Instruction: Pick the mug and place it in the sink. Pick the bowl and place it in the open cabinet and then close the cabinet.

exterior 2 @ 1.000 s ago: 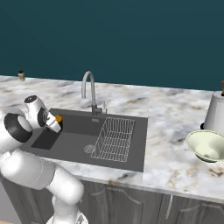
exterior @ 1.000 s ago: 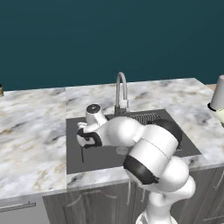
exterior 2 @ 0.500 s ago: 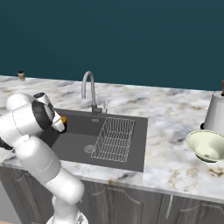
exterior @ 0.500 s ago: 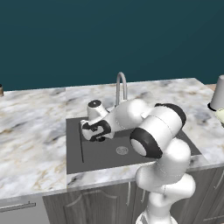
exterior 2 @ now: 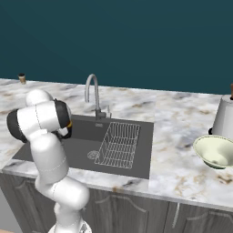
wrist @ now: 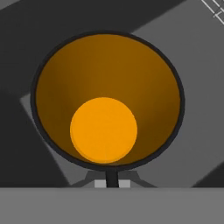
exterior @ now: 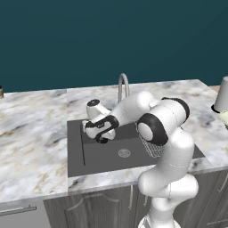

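One mug (wrist: 107, 100) is in my grip, my fingers closed tight on its handle; the hand view looks straight down into its orange inside, and the dark sink floor lies behind it. Since a second ago my arm has folded upward, the hand staying over the left part of the sink (exterior: 102, 156), and the elbow has risen well clear of the counter. In the left base view my gripper (exterior: 102, 136) now hangs above the basin floor, left of the drain and in front of the faucet (exterior: 122, 84), to its left. I judge the mug is over its target but not yet set down, so lowering and letting go is what remains of this first step.

Count, as far as the views give it:
- mugs: one, held.
- bowls: one, the cream bowl (exterior 2: 215, 151), sitting on the counter (exterior 2: 177, 136) far to the right, well apart from my hand, untouched.
- sinks: one, with one wire rack (exterior 2: 119, 144) in its right half and one round drain.
- faucets: one.
- grey-white cup-like object (exterior 2: 225, 117): one, just behind the bowl.
- small dark item (exterior 2: 21, 78) at the far left back of the counter: one, too small to name.

Bowl and cabinet work all lies ahead; the lower cabinets show under the counter.
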Tool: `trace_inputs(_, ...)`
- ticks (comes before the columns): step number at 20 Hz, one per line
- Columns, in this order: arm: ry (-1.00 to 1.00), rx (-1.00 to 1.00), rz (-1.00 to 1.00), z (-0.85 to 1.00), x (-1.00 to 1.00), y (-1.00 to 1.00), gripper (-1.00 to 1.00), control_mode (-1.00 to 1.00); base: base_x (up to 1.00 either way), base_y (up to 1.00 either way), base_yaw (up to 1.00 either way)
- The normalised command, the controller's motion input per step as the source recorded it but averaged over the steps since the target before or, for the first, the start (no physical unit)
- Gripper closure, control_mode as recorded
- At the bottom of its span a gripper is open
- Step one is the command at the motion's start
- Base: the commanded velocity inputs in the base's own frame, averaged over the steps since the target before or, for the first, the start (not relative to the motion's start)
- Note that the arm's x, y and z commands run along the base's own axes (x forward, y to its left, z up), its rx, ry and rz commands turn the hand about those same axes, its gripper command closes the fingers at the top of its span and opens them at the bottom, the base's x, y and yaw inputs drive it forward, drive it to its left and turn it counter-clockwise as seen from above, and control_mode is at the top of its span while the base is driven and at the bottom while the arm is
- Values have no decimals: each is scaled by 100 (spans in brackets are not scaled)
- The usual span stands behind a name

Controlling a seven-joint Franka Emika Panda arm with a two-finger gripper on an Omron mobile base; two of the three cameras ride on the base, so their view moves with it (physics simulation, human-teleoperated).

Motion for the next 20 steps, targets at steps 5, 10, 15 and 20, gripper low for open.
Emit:
trace_inputs(5,0,0,-4,-29,0,-17,100,-100,0,0,0)
trace_inputs(10,0,0,-4,-29,0,-24,100,-100,0,0,0)
trace_inputs(15,0,0,-3,-32,0,-19,100,-100,0,0,0)
trace_inputs(20,0,0,-3,-34,0,-17,100,-100,0,0,0)
